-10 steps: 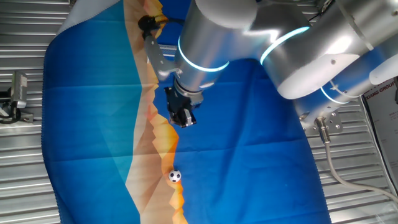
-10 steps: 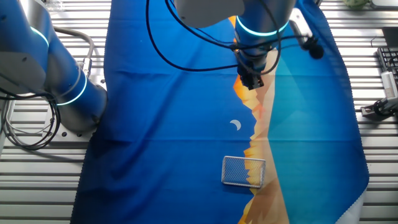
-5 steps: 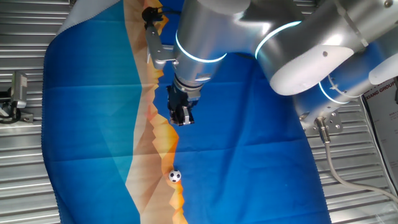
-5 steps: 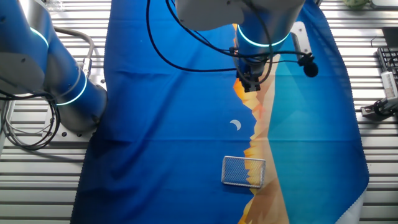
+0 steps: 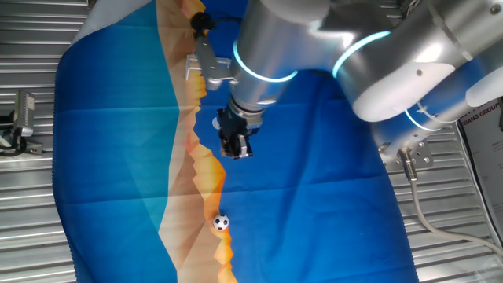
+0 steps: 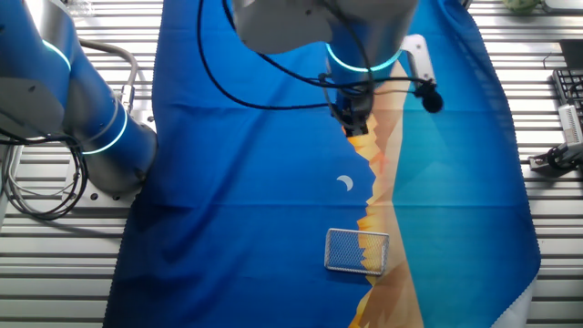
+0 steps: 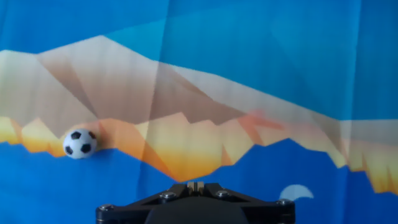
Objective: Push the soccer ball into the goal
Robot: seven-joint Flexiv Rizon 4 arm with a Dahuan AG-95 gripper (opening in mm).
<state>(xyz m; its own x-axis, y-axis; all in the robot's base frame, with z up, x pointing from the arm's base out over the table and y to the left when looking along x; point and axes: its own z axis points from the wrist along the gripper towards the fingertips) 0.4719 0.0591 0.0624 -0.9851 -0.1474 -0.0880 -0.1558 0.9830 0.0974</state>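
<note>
The soccer ball [image 5: 222, 222] is a tiny white sphere with black patches lying on the orange mountain print of the blue cloth; it also shows at the left of the hand view [image 7: 80, 144]. It does not show in the other fixed view. The goal [image 6: 357, 251], a small pale mesh frame, stands on the cloth in the other fixed view only. My gripper [image 5: 236, 149] hangs above the cloth, well short of the ball, with its fingers pressed together and empty; it also shows in the other fixed view [image 6: 351, 126] and the hand view [image 7: 196, 186].
A flat white printed crescent [image 6: 345, 183] lies on the cloth between gripper and goal; it also shows in the hand view [image 7: 296, 193]. The blue cloth [image 5: 314, 204] covers a slatted metal table [image 5: 31, 204]. A second arm's blue base [image 6: 86, 118] stands at the left.
The gripper has shifted a little sideways over the cloth and the wrist has turned. The ball and the goal have not moved.
</note>
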